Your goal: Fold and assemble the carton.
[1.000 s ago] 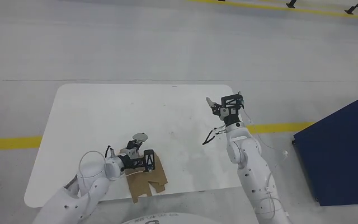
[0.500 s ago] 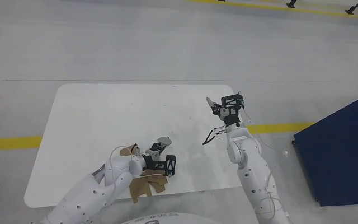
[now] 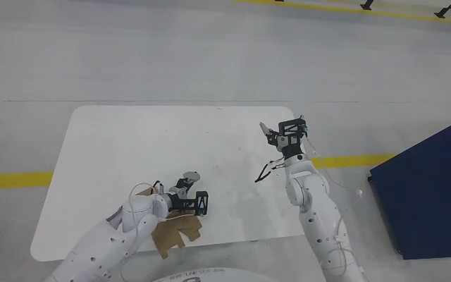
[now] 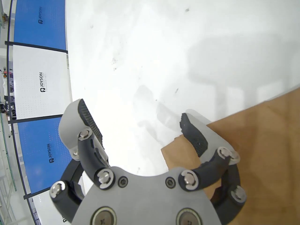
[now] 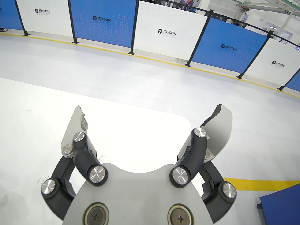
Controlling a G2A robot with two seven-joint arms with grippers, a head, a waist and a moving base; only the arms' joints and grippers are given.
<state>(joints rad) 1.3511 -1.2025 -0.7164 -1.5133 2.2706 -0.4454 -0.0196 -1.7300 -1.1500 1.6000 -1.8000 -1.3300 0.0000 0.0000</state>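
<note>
The flat brown cardboard carton (image 3: pixel 176 231) lies unfolded at the near left edge of the white rounded bench (image 3: pixel 141 141), partly overhanging it. Just beside its far edge is the left hand (image 3: pixel 197 189), spread wide and holding nothing. In the left wrist view, one finger of this hand (image 4: pixel 133 111) sits over a notched corner of the carton (image 4: pixel 269 141); contact cannot be told. Well apart, by the bench's right edge, the right hand (image 3: pixel 282 127) is raised, wide apart (image 5: pixel 148 109) and empty.

The carton (image 3: pixel 176 231) is a flat, unfolded brown cardboard blank with notched flaps. It lies partly under the left gripper (image 3: pixel 195 190), one edge passing under a finger.
</note>
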